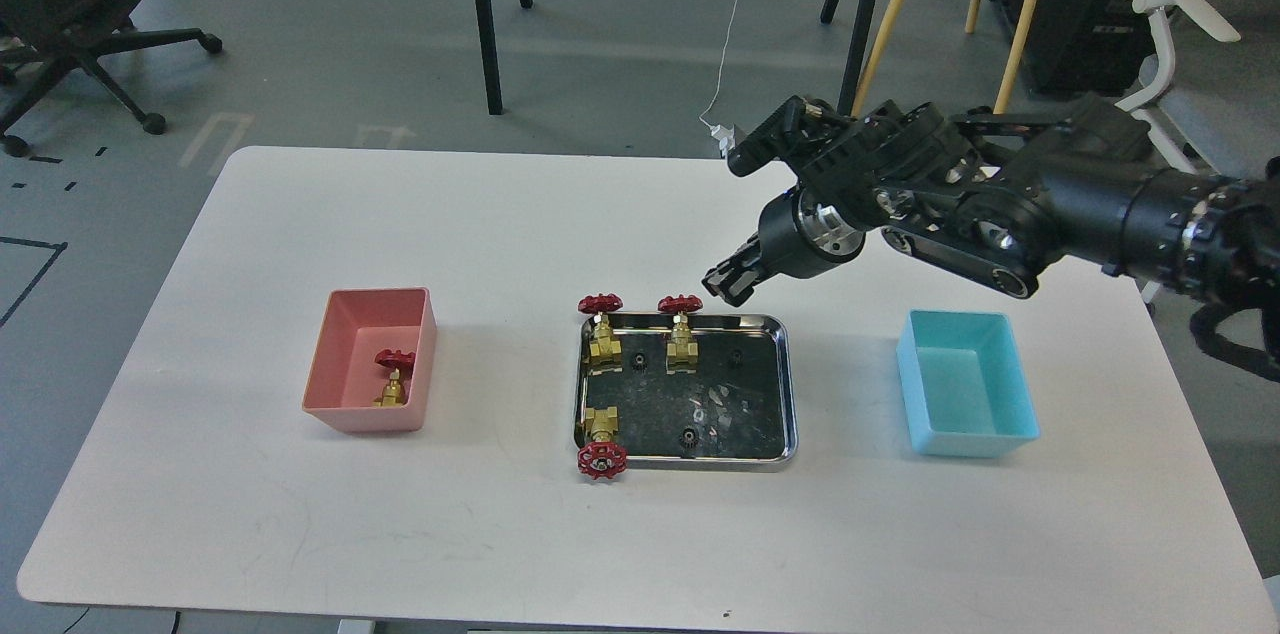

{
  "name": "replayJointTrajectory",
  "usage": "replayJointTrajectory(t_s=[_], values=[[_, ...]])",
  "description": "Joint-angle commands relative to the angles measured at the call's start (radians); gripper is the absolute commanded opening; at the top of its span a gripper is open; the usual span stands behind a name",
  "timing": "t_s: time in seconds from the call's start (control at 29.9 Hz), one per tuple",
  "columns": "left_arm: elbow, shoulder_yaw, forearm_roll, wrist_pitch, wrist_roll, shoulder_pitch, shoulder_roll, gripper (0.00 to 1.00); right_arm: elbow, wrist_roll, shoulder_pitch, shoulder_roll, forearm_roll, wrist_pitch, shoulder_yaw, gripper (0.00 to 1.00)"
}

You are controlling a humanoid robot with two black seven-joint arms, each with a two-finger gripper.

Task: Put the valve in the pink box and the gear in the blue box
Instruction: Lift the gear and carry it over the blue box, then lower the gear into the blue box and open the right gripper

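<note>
While the right gripper (728,286) hovers past the shiny steel tray's (786,384) far right corner, its dark fingers cannot be told apart. One brass valve (393,380) with a red spoked wheel leans inside the pink box (330,359), left of the tray. Tiny toothed gears (688,436) lie flat in the tray. The smooth blue box (1018,394) sits right, with bare table around.

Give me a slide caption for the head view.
Right gripper above steel tray; one valve in pink box.
</note>
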State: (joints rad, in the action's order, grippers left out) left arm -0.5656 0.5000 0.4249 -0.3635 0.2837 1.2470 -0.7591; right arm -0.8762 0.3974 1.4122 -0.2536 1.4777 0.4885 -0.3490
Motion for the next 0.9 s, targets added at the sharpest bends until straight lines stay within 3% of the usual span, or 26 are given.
replayJointTrajectory(t_s=[0.0, 0.2, 0.37, 0.74, 0.87], values=[[0.0, 0.0, 0.002, 0.001, -0.001, 0.0, 0.012, 0.99, -0.104, 0.0, -0.009, -0.151, 0.001, 0.0, -0.005, 0.11], [0.001, -0.001, 0.002, 0.001, -0.001, 0.0, 0.02, 0.99, -0.182, 0.006, -0.048, -0.326, 0.007, 0.0, -0.031, 0.11], [0.001, 0.0, 0.002, 0.001, -0.001, 0.0, 0.02, 0.99, -0.182, 0.015, -0.107, -0.403, 0.007, 0.0, -0.034, 0.11], [0.001, 0.0, 0.002, 0.001, 0.0, 0.0, 0.018, 0.99, -0.127, 0.015, -0.19, -0.421, 0.018, 0.0, -0.036, 0.12], [0.001, 0.0, 0.002, 0.001, 0.0, 0.0, 0.018, 0.99, -0.107, 0.015, -0.205, -0.421, 0.018, 0.0, -0.036, 0.17]])
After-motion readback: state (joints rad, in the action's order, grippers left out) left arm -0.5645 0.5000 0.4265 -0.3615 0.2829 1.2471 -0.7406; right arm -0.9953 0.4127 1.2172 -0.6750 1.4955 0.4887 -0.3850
